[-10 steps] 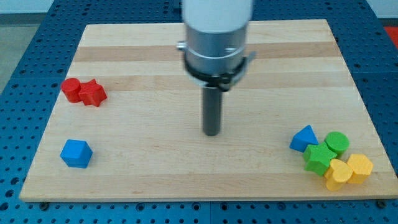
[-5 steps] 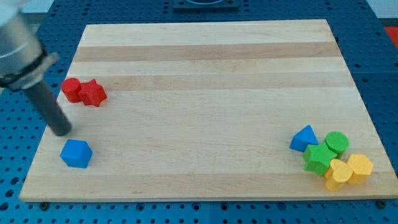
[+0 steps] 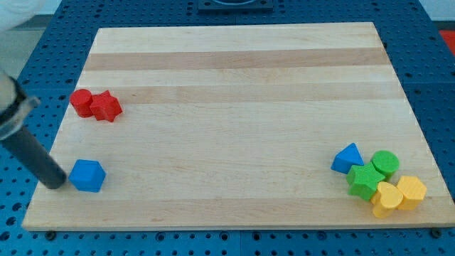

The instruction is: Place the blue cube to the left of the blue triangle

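I carry no gripper, only a rod, so there is nothing to spread or pinch. My tip [image 3: 55, 183] sits at the view's left, just beside the blue cube [image 3: 87, 175] on its left face, close enough that I cannot tell whether it touches. The blue cube lies near the desk [image 3: 234, 85] edge at the view's bottom left, well apart from the blue triangle [image 3: 348, 158], which stands far to the cube's right.

Above the blue cube, towards the view's top, a red cylinder [image 3: 81, 102] and a red star [image 3: 106, 106] sit touching each other; they are off the line I would judge the push to follow, so they look safe.

The risk, as I judge it, is the long run to the right of the cube. If my tip presses off the cube's centre, the cube may turn and slip away past the rod, drifting toward the desk's bottom edge.

Further right of the cube, the blue triangle is packed against a green star [image 3: 365, 180], a green cylinder [image 3: 386, 163], a yellow heart [image 3: 386, 200] and a yellow block [image 3: 411, 191]. Pushing too far would ram the cube into the triangle and scatter that cluster.
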{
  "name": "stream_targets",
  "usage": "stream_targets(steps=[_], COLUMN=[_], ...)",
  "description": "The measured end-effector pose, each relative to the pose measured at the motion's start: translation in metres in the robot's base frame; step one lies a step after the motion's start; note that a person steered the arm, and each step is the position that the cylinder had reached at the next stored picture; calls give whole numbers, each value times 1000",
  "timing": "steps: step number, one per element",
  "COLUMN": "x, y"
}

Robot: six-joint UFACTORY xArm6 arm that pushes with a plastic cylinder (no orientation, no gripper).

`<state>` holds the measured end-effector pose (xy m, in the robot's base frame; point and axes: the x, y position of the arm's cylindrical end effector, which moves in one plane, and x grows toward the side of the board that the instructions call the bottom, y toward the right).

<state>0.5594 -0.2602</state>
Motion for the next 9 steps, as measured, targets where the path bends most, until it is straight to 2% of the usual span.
stream_targets(steps=[2, 4, 6, 8, 9], x=[-3, -36, -34, 0, 0], y=[62, 114, 171, 180, 197])
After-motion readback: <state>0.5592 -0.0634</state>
